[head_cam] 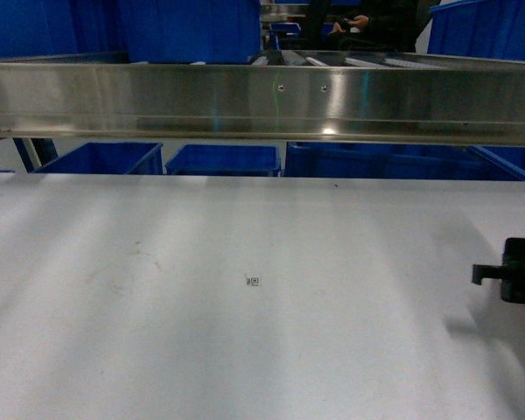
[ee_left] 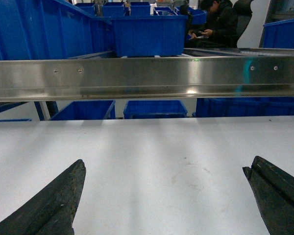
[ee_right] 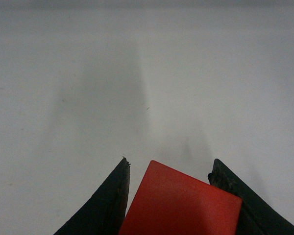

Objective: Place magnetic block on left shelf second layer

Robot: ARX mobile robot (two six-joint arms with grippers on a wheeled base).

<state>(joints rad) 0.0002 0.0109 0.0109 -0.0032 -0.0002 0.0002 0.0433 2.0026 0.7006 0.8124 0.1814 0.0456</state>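
The magnetic block (ee_right: 181,205), a matte red cube, sits between the dark fingers of my right gripper (ee_right: 170,162), which is shut on it above the white tabletop. In the head view that gripper (head_cam: 514,271) hangs at the far right edge and casts a shadow on the table; the block is hidden there. My left gripper (ee_left: 164,169) is open wide over the table with nothing between its fingers. The shelf's steel front rail (head_cam: 262,101) crosses the top, with a blue crate (head_cam: 188,31) on the level behind it. The same rail (ee_left: 147,78) crosses the upper part of the left wrist view.
More blue crates (head_cam: 223,160) stand below the rail beyond the table's far edge. The white tabletop (head_cam: 245,332) bears a small printed marker (head_cam: 254,281). A seated person (ee_left: 218,27) in dark clothes is behind the shelf.
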